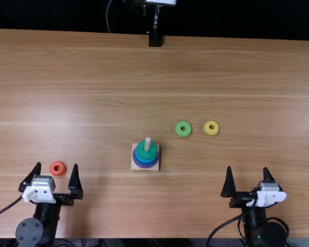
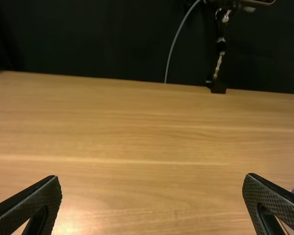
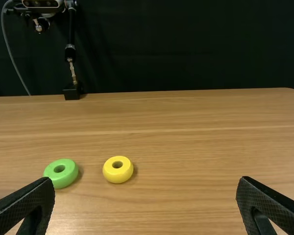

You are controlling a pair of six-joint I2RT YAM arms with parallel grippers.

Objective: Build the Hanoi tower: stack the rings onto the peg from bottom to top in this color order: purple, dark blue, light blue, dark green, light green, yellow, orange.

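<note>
Partly stacked peg at mid-table, three rings lying loose

One peg point(image 1: 148, 143) stands upright, its long axis vertical and its tip bare, on one square pale wooden base point(image 1: 157, 168) near the middle of the table point(image 1: 92, 77). The stack of rings point(image 1: 144, 151) around it runs from purple lowest, through blue, to dark green on top; I cannot tell how many blue rings overlap there. A sliver of the stack also shows in the left wrist view.

Three loose rings lie flat on the table, holes facing up. The light green ring point(image 1: 183, 129) is beyond the base and to its right, with the yellow ring point(image 1: 211, 128) just beside it, the two apart. The orange ring point(image 1: 57, 168) is well apart on the left, seen between the jaws of the left gripper point(image 1: 57, 165) in the top view.

Two grippers point away from the near edge. The left gripper's jaws are spread wide and hold nothing; the jaws of the right gripper point(image 1: 247, 169) are likewise wide apart, with nothing between them.

The table is light brown wood with its grain running sideways. At its far edge is one black foot point(image 1: 155, 40) bearing a metal rod; a thin cable point(image 1: 107, 18) hangs against the dark backdrop point(image 1: 67, 13).
</note>
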